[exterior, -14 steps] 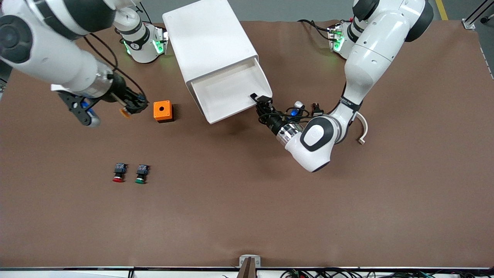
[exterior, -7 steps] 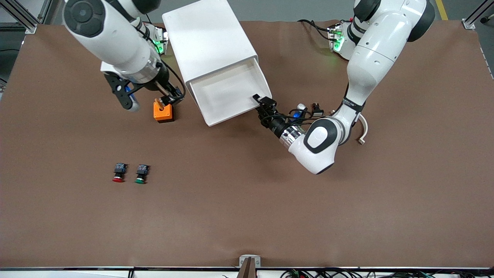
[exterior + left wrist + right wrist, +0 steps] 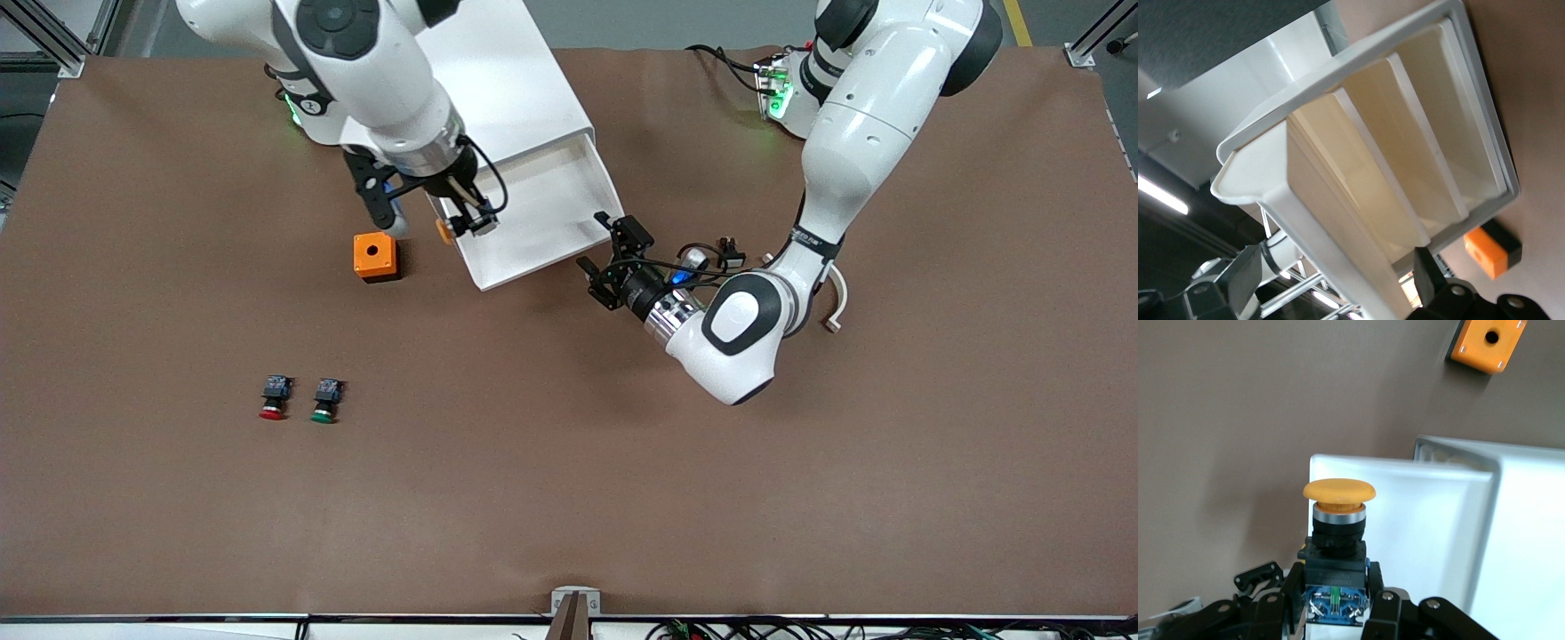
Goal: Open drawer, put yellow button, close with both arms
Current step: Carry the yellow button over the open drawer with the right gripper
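Over the drawer's edge toward the right arm's end of the table, the right gripper (image 3: 464, 222) clenched the yellow button (image 3: 444, 231) by its body, cap pointing toward eight o'clock in the front view. The open drawer (image 3: 533, 209) lay at about two o'clock from it. The left gripper (image 3: 613, 264), fingers spread and empty, waited just beside the drawer's right-hand corner in the front view, well apart from the button.

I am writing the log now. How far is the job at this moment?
Done: the top drawer is pulled out, and the open left gripper is off its front edge. In hand: the right gripper holds the yellow button over the drawer's edge. Left: releasing the button into the drawer, then closing it with both arms.
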`<control>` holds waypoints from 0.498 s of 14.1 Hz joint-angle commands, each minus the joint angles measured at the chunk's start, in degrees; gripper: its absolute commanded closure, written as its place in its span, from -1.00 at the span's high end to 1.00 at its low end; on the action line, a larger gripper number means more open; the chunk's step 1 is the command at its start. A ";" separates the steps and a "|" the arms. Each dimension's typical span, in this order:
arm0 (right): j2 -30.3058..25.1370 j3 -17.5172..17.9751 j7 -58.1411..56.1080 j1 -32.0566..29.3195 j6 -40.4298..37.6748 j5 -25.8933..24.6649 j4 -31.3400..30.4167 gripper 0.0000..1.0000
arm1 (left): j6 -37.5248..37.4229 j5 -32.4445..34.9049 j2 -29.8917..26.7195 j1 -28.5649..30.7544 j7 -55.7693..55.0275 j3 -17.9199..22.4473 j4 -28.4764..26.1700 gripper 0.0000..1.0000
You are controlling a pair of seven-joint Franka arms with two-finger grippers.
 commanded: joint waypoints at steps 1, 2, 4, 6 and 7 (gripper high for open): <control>0.94 -0.62 3.88 2.86 3.64 0.17 -1.73 -1.00 | 0.16 -0.35 -0.06 -0.34 5.22 1.71 3.20 1.00; 1.73 -0.71 4.76 3.74 4.52 0.08 -1.74 -1.00 | 0.16 -0.26 0.20 -0.60 7.06 2.42 4.00 1.00; 3.22 -0.71 7.05 5.15 6.80 -0.10 -1.82 -1.00 | 0.16 -0.17 0.03 -0.61 9.97 3.21 4.36 1.00; 5.07 -0.71 9.59 6.38 9.00 -1.76 -1.82 -1.00 | 0.16 0.26 -0.32 -0.96 13.92 4.44 5.76 1.00; 6.04 -0.71 10.74 7.26 10.06 -2.38 -1.82 -1.00 | 0.25 2.53 -0.41 -1.13 16.02 4.45 7.42 1.00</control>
